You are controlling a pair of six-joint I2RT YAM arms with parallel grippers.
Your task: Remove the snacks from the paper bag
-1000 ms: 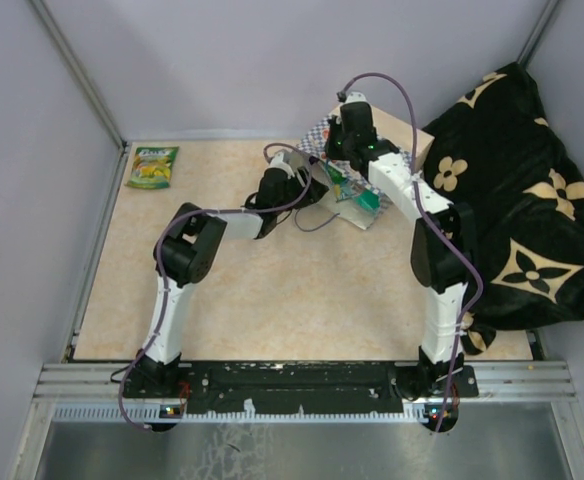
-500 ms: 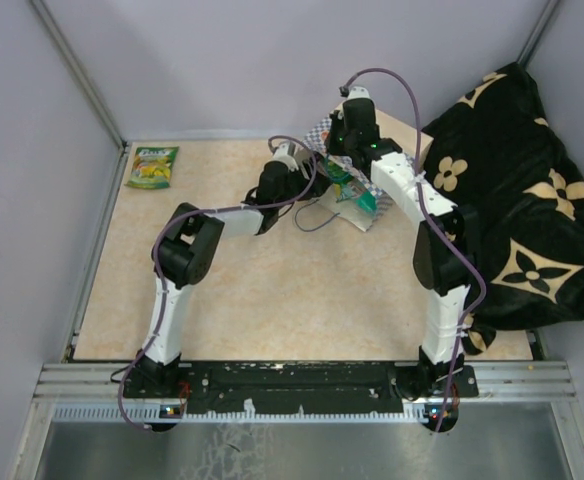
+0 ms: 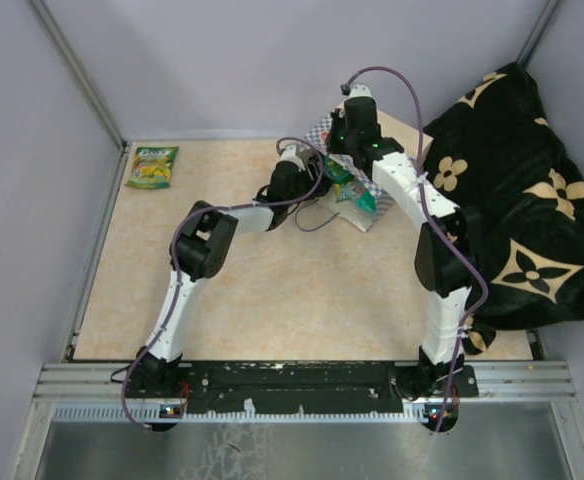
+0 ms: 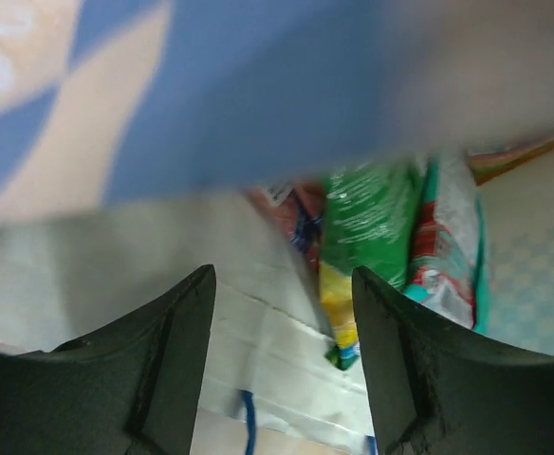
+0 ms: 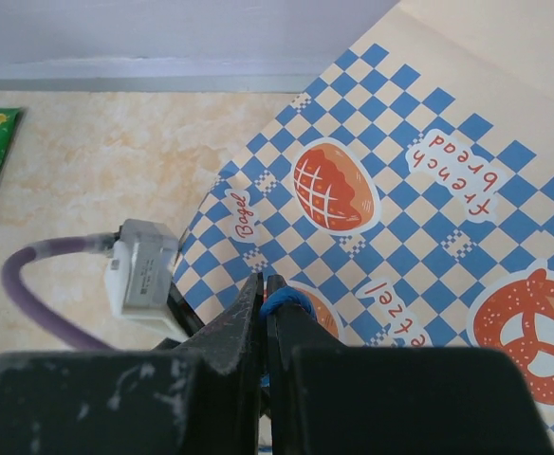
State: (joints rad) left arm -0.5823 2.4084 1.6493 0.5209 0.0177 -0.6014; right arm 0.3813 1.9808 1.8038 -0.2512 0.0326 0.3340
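Note:
The paper bag (image 3: 397, 130) lies on its side at the back of the table, its checkered band (image 5: 400, 190) filling the right wrist view. My right gripper (image 5: 264, 280) is shut on the bag's blue cord handle (image 5: 285, 301) and holds the mouth up. My left gripper (image 4: 282, 284) is open, with its fingers reaching into the bag's mouth under the raised flap (image 4: 258, 95). Just ahead of the fingers lie snacks: a green-yellow pouch (image 4: 362, 246) and a teal and red pouch (image 4: 448, 246), neither of them touched. Another green-yellow pouch (image 3: 152, 166) lies flat at the table's far left corner.
A black cloth with tan flowers (image 3: 517, 200) is heaped along the right side. Grey walls close in the back and both sides. The second blue cord (image 4: 249, 422) lies on the bag's lower lip between my left fingers. Purple cables loop over both arms.
My left arm has pushed forward and to the right, bringing its open fingers further into the bag's mouth. My right gripper has kept its hold on the handle.

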